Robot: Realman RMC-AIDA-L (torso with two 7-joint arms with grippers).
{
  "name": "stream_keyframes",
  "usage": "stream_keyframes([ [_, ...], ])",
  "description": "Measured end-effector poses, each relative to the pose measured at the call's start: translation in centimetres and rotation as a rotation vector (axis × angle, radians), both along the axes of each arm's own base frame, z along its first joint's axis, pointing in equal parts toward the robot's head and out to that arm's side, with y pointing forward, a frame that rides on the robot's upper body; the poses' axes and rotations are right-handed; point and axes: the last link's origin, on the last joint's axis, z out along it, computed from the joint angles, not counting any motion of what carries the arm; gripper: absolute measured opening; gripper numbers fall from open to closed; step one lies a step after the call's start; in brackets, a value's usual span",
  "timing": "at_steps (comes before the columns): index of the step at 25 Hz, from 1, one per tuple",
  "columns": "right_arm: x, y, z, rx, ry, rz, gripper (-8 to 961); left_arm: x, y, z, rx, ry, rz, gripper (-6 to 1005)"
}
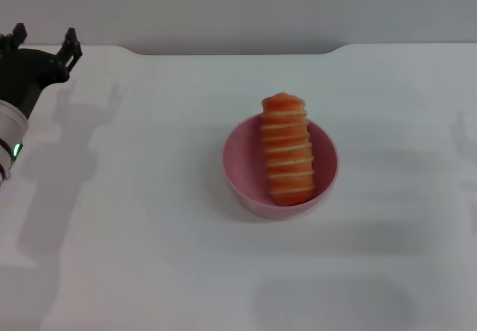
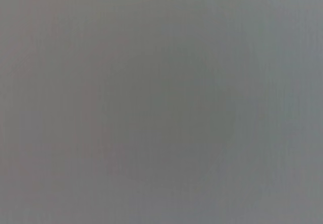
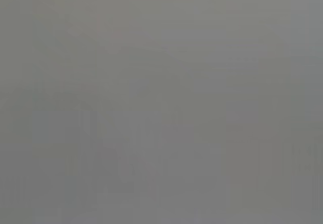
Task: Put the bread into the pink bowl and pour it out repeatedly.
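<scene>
Left gripper (image 1: pixel 43 42) sits up at the far left corner of the table (image 1: pixel 149 234), its two dark fingers spread apart with nothing between them, released and empty. It's well away from the action, with the arm's pale sleeve running off the left edge and a small green light glowing on it. Right gripper is nowhere to be seen from the head view, so there's no telling how its jaws stand. Both wrist views give only flat grey, nothing to read there.

Now to the middle of the table: the bowl (image 1: pixel 242 163) stands upright, pink and glossy, a little right of centre. And the bread (image 1: pixel 287 150) is in it! The orange-tan loaf with its pale ridges lies lengthwise across the bowl's right half, its near end down against the front wall, its far end propped up and poking out past the back rim. Nothing is touching it. Soft shadows of the arms fall on the white tabletop at left.
</scene>
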Motion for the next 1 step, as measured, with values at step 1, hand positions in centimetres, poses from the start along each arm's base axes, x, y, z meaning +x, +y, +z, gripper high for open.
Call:
stream_keyframes([
  [1,-0.09,0.01,-0.06,0.0,-0.002,0.005,728,-0.02,-0.01,0.08,0.005,-0.005,0.001,804],
])
